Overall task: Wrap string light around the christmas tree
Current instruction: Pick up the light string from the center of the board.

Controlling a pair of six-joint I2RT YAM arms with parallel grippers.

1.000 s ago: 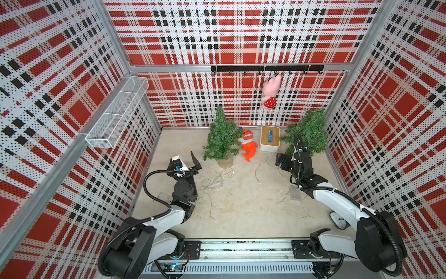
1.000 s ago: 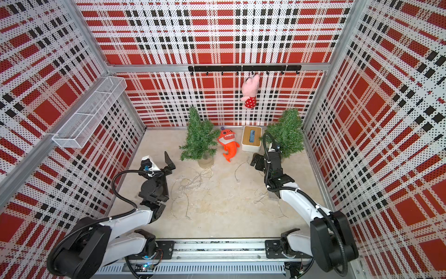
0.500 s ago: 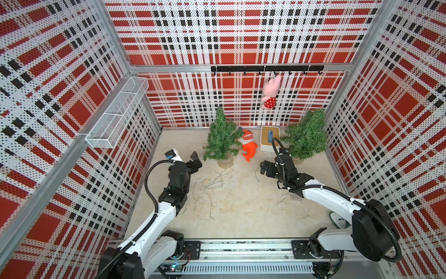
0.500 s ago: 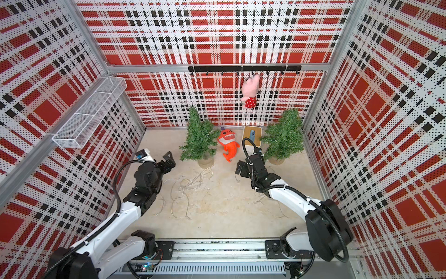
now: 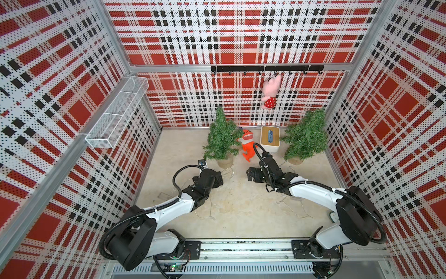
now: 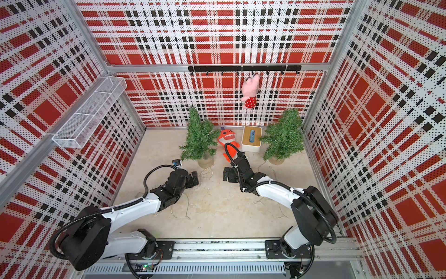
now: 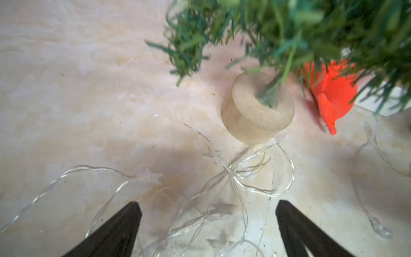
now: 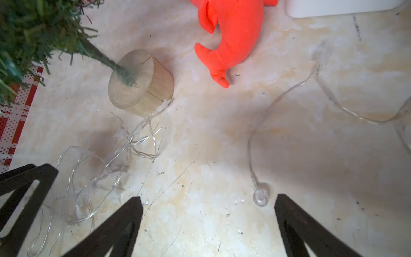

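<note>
The string light [image 7: 224,169] is the hardest thing to make out. It is thin clear wire with pale star bulbs, almost lost against the pale desk [image 5: 241,217] in both top views, where only faint loops show between the two sets of jaws. The left wrist view shows it best: a loose tangle lying flat on the desk, partly between the left jaws and partly just ahead of them, with one strand touching the wooden base of the christmas tree [image 7: 258,111]. None of the wire is on the branches. The left jaws are spread wide and grasp nothing. The right jaws are likewise released and empty, and a single strand ends in a small round clear piece [image 8: 260,198] just inside one of them. The tree's crown is blurred and cut off in both wrist views. In a top view the tree [image 5: 222,137] stands upright just beyond the left jaws. An orange plush shark [image 5: 248,147] lies beyond the right jaws, partly hidden by that arm's cable. Farther beyond them is a white box [image 5: 270,140] with a wooden lid, and something blue sits in its slot. A second tree [image 5: 305,136] stands well off to the outer side of the right jaws. A mesh basket [image 5: 115,118], divided into compartments, hangs high on the side wall, far from the left jaws.
</note>
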